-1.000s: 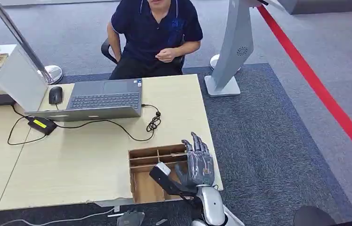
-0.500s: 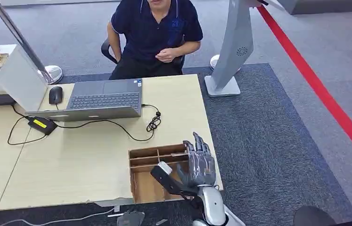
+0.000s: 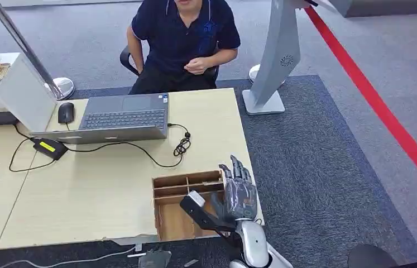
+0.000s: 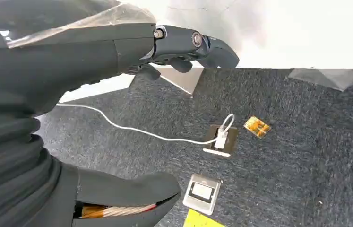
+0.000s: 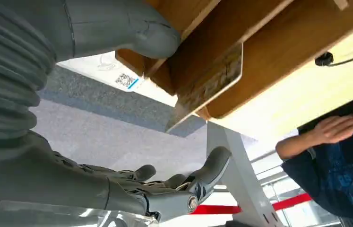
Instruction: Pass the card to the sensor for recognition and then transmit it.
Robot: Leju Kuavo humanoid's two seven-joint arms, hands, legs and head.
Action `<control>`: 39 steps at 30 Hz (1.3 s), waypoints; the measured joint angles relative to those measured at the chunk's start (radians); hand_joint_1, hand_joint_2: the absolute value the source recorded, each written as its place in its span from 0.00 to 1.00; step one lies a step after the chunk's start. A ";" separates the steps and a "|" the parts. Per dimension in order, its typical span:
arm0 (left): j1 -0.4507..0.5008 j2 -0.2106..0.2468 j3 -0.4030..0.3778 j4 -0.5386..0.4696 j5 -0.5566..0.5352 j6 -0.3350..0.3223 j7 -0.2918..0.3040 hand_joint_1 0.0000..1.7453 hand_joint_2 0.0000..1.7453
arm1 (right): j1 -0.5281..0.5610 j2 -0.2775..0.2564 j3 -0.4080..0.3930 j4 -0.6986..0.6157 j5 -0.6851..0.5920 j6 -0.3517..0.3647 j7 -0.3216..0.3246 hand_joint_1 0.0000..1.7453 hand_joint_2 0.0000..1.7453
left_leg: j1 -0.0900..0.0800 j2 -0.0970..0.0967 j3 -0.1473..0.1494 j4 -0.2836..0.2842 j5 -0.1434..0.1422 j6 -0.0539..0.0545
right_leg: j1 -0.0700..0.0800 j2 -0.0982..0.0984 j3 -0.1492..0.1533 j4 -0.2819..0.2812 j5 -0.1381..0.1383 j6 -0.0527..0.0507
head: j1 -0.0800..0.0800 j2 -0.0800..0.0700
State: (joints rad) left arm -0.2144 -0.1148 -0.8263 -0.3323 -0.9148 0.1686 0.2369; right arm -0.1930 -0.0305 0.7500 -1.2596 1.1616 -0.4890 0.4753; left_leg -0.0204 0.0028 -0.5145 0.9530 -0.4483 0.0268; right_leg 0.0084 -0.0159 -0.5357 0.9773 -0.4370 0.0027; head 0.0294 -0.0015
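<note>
A wooden divider box [image 3: 179, 196] sits at the near right corner of the desk. My right hand [image 3: 234, 195] hovers at the box's right end, fingers spread and upright, thumb [image 3: 195, 202] reaching over the front compartment. In the right wrist view a thin card [image 5: 208, 85] with a rounded corner stands on edge inside the wooden box [image 5: 269, 52]. My right hand [image 5: 70, 184] is open there, with the thumb [image 5: 150, 35] just beside the card and not gripping it. My left hand [image 4: 61, 71] hangs over the carpet, holding nothing.
A person [image 3: 183, 39] sits behind the desk. A laptop [image 3: 119, 117], a mouse [image 3: 66, 112], a black device with a yellow label [image 3: 49, 148] and cables lie on the desk. A grey stand [image 3: 276, 61] rises on the carpet to the right.
My right hand has drifted slightly to the right along the box; its fingers stay spread. Everything else is still.
</note>
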 joint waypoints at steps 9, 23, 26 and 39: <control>-0.002 -0.001 0.001 0.000 -0.009 0.002 -0.003 0.00 1.00 | -0.001 -0.007 -0.001 -0.025 0.016 0.010 0.006 0.29 1.00 | 0.000 0.000 0.000 0.000 0.000 0.000 | 0.000 0.000 0.000 0.000 0.000 0.000 | 0.000 0.000; -0.004 -0.010 0.021 0.000 -0.014 0.005 -0.008 0.00 1.00 | -0.002 -0.011 -0.003 -0.036 0.022 0.019 0.007 0.37 1.00 | 0.000 0.000 0.000 0.000 0.000 0.000 | 0.000 0.000 0.000 0.000 0.000 0.000 | 0.000 0.000; -0.004 -0.010 0.023 0.000 -0.016 0.005 -0.008 0.00 1.00 | -0.002 -0.011 -0.003 -0.036 0.019 0.019 0.007 0.39 1.00 | 0.000 0.000 0.000 0.000 0.000 0.000 | 0.000 0.000 0.000 0.000 0.000 0.000 | 0.000 0.000; -0.002 -0.010 0.024 0.000 -0.018 -0.002 -0.005 0.00 1.00 | 0.000 -0.011 -0.002 -0.035 0.001 0.016 0.006 0.35 1.00 | 0.000 0.000 0.000 0.000 0.000 0.000 | 0.000 0.000 0.000 0.000 0.000 0.000 | 0.000 0.000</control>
State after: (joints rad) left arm -0.2166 -0.1247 -0.8022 -0.3323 -0.9323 0.1663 0.2319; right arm -0.1933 -0.0416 0.7477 -1.2947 1.1624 -0.4727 0.4814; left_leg -0.0204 0.0028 -0.5146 0.9530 -0.4483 0.0268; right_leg 0.0084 -0.0159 -0.5357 0.9774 -0.4370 0.0027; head 0.0294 -0.0015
